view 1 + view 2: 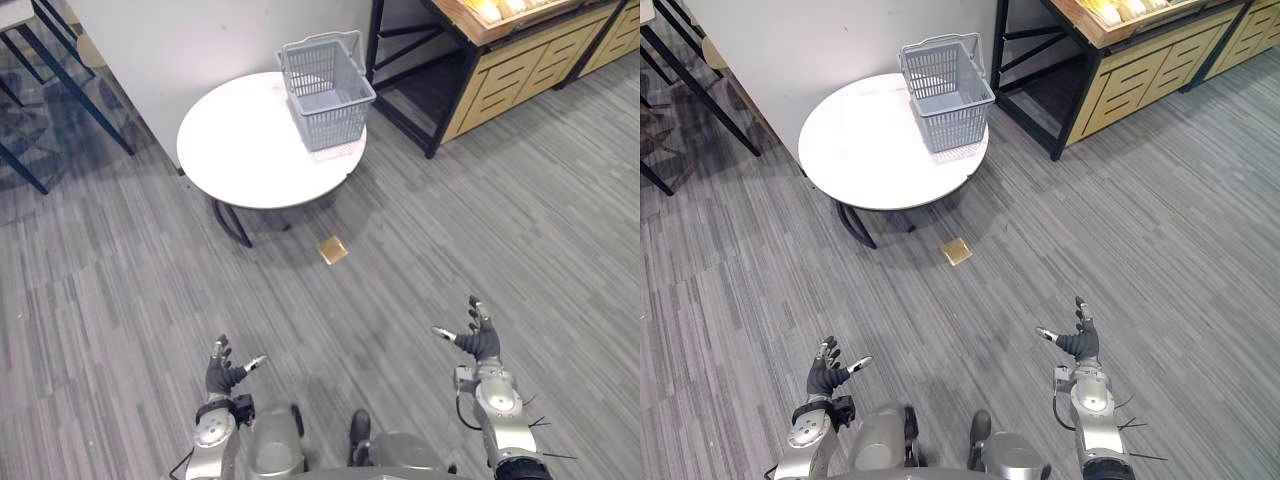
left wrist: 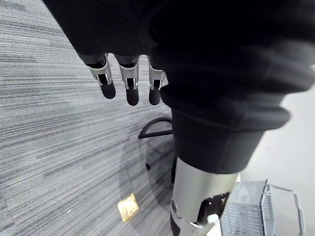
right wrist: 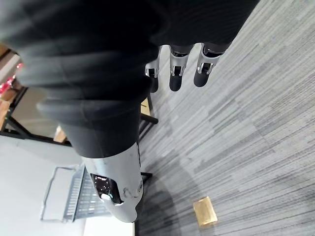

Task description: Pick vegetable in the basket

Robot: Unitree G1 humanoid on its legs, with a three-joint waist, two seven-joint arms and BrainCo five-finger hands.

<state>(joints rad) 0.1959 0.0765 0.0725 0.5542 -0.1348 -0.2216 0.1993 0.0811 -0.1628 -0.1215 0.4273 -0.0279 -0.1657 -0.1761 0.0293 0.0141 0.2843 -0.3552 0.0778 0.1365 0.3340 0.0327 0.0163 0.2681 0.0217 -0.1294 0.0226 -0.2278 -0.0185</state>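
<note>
One basket (image 1: 330, 110) and one round table (image 1: 250, 150) are counted at the upper centre, and one tan tile (image 1: 333, 250) below them at mid-frame.

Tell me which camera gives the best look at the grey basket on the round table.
The left eye view: the whole basket shows from above, upright near the far right edge of the round table, unblocked. The right eye view shows it much the same. Each wrist view catches a cut-off part of it.
</note>
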